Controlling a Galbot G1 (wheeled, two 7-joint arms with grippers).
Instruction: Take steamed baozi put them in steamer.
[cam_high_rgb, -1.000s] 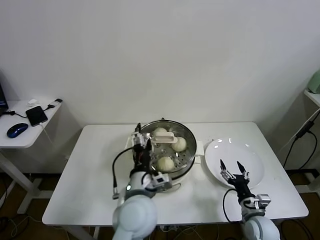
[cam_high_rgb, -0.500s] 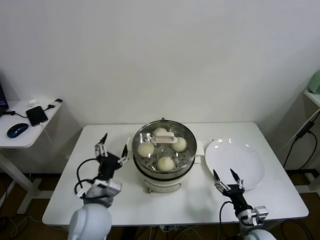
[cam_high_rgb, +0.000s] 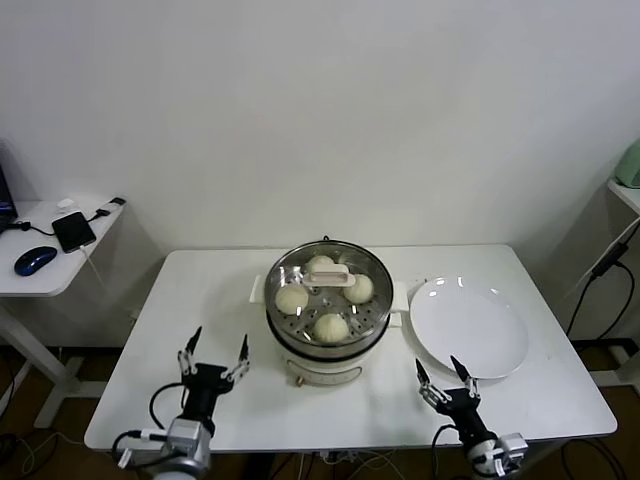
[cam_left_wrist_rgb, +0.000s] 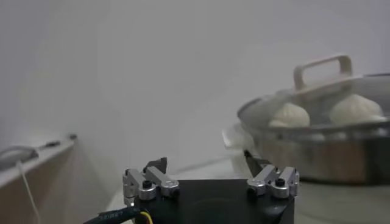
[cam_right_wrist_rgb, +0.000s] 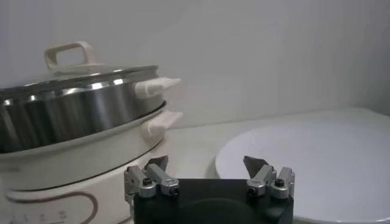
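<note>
Fingers spread wide and empty on both my grippers, raised over the table's near edge.

Left gripper (cam_high_rgb: 212, 360) sits at about 7 o'clock from the steamer (cam_high_rgb: 327, 345), right gripper (cam_high_rgb: 444, 378) at about 5 o'clock, just near the white plate (cam_high_rgb: 468, 330). All four buns (cam_high_rgb: 331, 326) lie inside the steamer on its tray, under the glass lid (cam_high_rgb: 330, 272). The plate is bare. I judge the job done; nothing looks left to move.
</note>
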